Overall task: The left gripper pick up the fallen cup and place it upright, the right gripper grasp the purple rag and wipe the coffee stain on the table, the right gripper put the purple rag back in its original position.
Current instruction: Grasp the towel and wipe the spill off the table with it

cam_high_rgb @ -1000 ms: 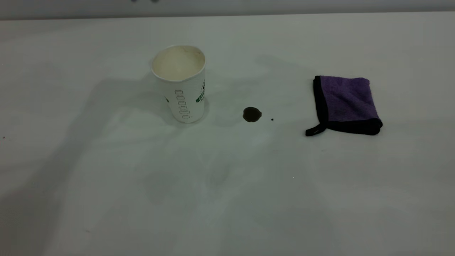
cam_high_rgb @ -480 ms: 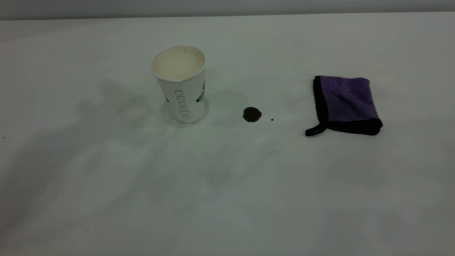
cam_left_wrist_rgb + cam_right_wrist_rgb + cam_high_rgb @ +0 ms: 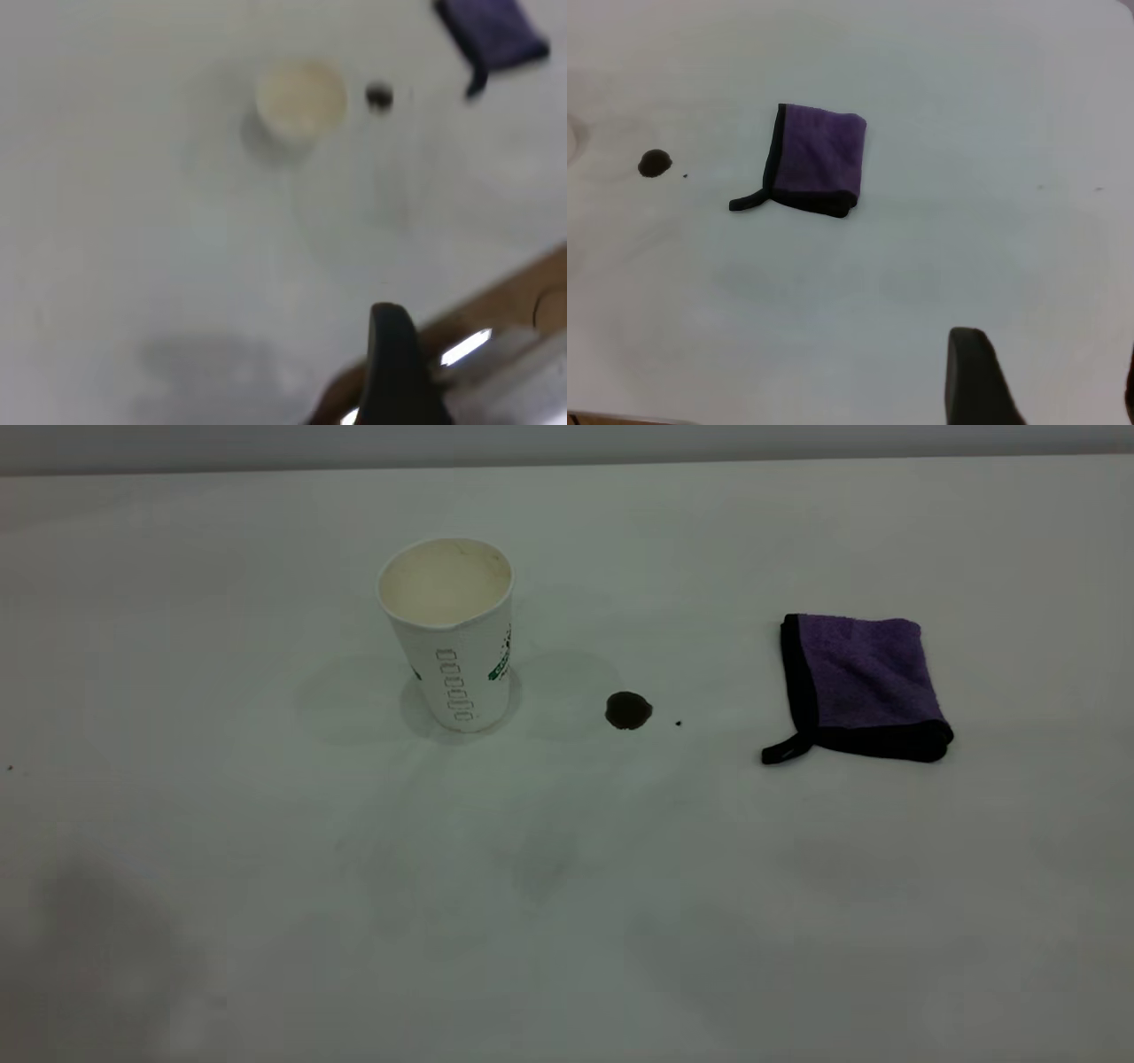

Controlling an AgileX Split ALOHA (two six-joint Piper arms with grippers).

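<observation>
The white paper cup (image 3: 450, 631) stands upright on the off-white table (image 3: 567, 921), mouth up; it also shows far off in the left wrist view as the cup (image 3: 299, 97). To its right lies the dark brown coffee stain (image 3: 628, 709), with a tiny speck beside it. Farther right, the folded purple rag (image 3: 862, 684) lies flat, its black loop tab toward the stain. Neither gripper appears in the exterior view. Only one black finger (image 3: 392, 354) of the left gripper shows, high above the table's edge. The right gripper (image 3: 1050, 359) hovers open and empty, well away from the rag (image 3: 815, 159).
A wooden edge and a metal frame (image 3: 496, 328) run under the table's border in the left wrist view. A grey wall (image 3: 567, 443) bounds the table's far side. A faint shadow (image 3: 97, 948) lies at the near left.
The broad arm shadows around the cup and left half of the table have faded and drawn back toward the near left. Cup, stain and rag have not moved.
</observation>
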